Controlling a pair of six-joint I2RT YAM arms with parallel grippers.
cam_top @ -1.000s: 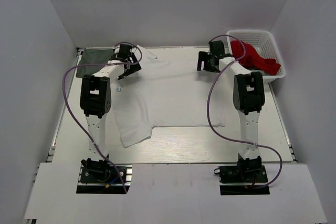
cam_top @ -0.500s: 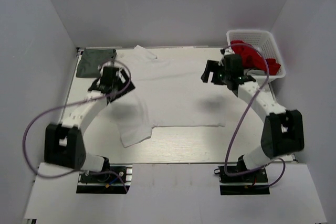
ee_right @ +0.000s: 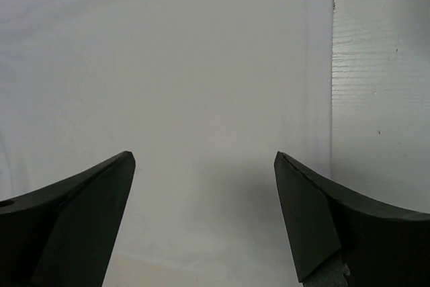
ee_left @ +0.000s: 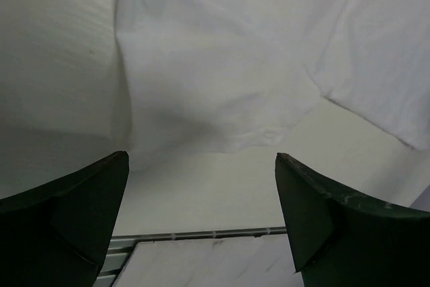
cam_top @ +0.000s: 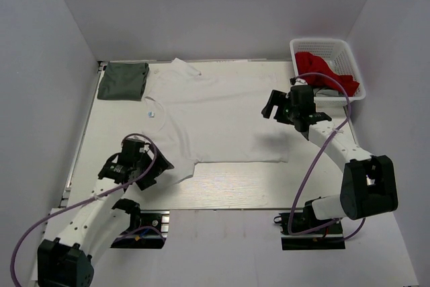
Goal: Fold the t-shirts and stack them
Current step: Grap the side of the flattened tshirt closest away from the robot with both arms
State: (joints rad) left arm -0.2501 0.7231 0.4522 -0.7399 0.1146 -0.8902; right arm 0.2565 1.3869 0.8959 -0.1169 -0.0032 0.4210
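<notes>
Both grippers wide open and empty over the white shirt (cam_top: 222, 119).
It lies flat on the table (cam_top: 222, 186). The left gripper (ee_left: 201, 159) hangs over its near-left sleeve and the right gripper (ee_right: 201, 156) over its right edge.

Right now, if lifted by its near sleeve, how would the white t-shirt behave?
Probably floppy: the white t-shirt lies flat with soft wrinkles, so it would likely drape from the open left gripper. Likely light: the thin sleeve looks rumpled. Pushing would probably bunch it, not slide it.
</notes>
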